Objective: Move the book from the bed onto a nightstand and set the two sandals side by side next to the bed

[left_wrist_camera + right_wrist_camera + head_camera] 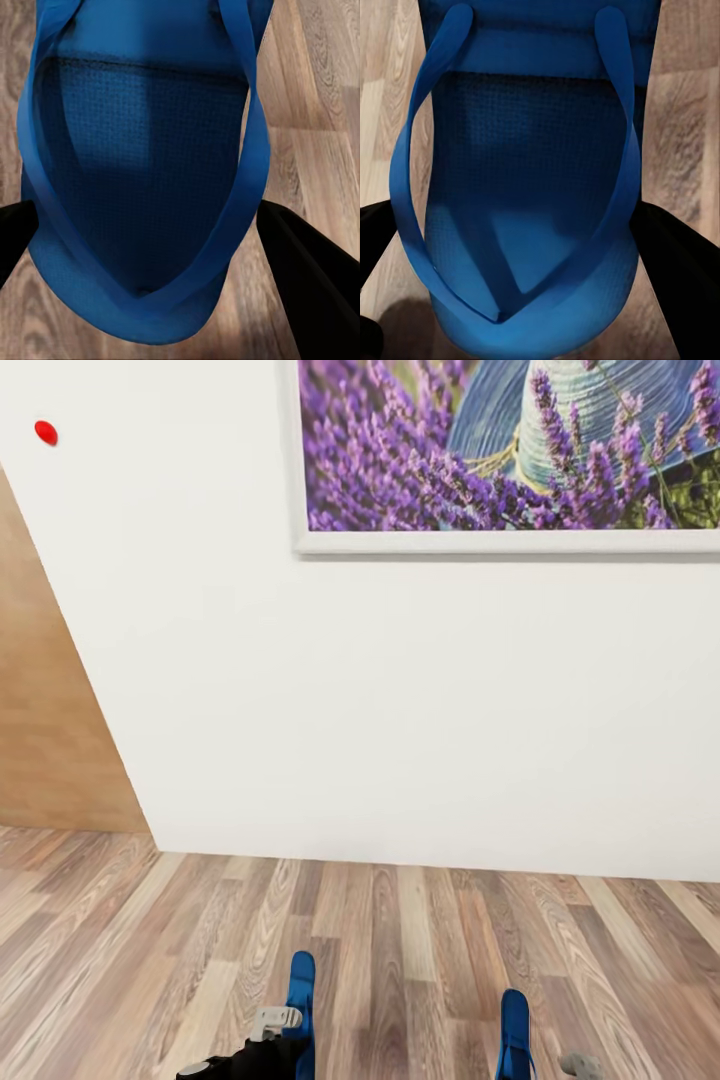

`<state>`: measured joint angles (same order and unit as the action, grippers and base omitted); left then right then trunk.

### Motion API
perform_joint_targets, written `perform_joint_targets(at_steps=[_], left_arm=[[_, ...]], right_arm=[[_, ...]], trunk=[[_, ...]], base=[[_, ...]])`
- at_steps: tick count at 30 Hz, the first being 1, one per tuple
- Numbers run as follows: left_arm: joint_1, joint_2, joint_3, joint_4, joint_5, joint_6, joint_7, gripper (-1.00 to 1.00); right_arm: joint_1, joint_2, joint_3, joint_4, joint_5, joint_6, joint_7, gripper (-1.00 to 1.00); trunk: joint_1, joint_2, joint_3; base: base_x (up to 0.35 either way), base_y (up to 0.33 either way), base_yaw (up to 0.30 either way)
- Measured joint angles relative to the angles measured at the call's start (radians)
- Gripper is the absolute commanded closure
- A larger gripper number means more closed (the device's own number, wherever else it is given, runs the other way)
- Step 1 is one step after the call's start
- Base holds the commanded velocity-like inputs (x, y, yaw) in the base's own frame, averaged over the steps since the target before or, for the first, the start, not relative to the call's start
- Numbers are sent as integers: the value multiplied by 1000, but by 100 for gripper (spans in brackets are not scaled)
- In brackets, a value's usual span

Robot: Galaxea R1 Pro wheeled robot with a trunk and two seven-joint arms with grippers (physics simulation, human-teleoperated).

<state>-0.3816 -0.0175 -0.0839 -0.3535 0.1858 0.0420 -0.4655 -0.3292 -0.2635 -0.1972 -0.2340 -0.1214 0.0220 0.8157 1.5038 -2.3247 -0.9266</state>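
Each arm carries one blue sandal: left sandal point(142, 180), right sandal point(529, 195), fingers clamped on both. Facing wall point(400, 710), no bed yet; keep 'em level, toes aligned for side-by-side drop.

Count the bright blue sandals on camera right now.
2. One flat bright blue sandal sits between the left gripper's fingers; the other blue sandal between the right gripper's, both above the wood-plank floor.
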Motion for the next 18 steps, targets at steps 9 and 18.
perform_joint_targets(at_steps=[9,18], left_arm=[[0,0,-1,0,-1,0,0,100],[0,-1,-1,0,-1,0,0,100]], right_arm=[[0,0,0,0,0,0,0,100],[0,0,0,0,0,0,0,100]], trunk=[[0,0,0],[0,0,-3]], base=[[329,0,100],[330,0,269]])
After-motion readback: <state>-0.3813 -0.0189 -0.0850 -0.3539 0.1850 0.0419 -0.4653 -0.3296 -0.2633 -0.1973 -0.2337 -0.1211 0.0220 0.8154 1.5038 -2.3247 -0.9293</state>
